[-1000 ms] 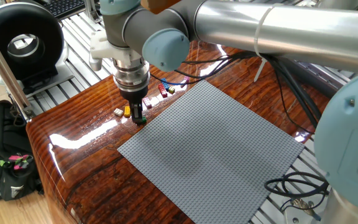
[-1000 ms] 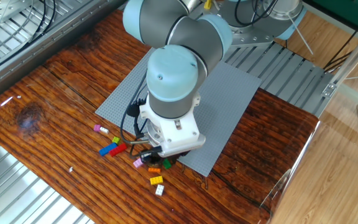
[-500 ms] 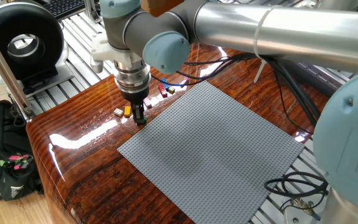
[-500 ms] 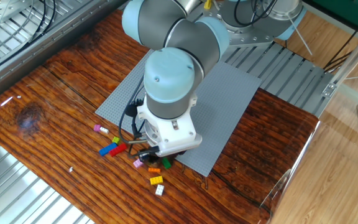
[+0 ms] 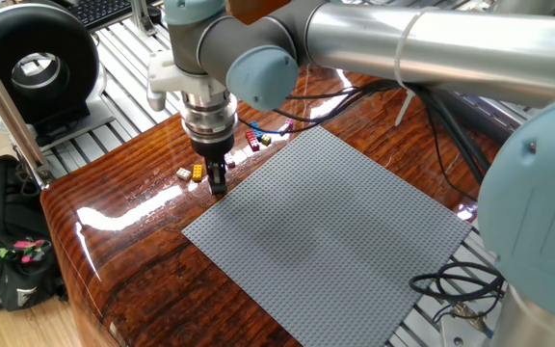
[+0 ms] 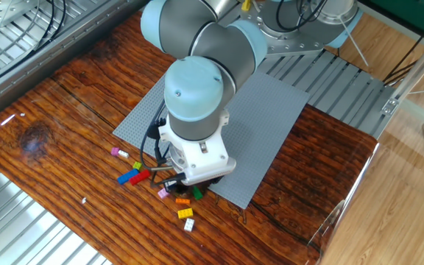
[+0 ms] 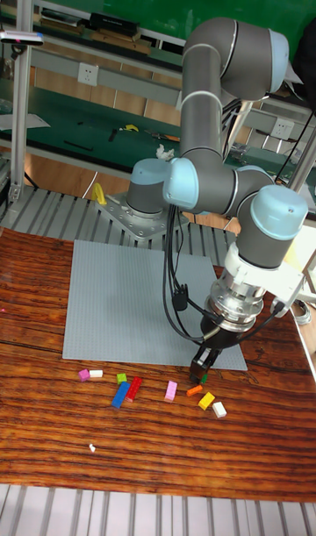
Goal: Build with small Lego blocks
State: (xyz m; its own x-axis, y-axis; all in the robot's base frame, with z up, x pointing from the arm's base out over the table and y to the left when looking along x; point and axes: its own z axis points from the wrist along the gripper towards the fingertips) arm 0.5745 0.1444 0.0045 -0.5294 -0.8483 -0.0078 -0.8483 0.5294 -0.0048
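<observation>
This is a robot lab or workshop. A big grey and blue robot arm (image 7: 219, 185) stands bolted to a metal frame (image 7: 53, 216) of silver bars beside a shiny brown wooden desk (image 6: 57, 110). Black cables (image 5: 451, 289) lie at the desk's edge. Behind the arm runs a long green workbench (image 7: 79, 106) with a white wall socket (image 7: 86, 72) and small tools on it. A black backpack (image 5: 8, 255) sits on the wooden floor (image 6: 411, 169) by the desk's corner.

Bright, even light; white glare streaks the glossy wooden table (image 5: 114, 217). Focus is sharp, shadows soft.
</observation>
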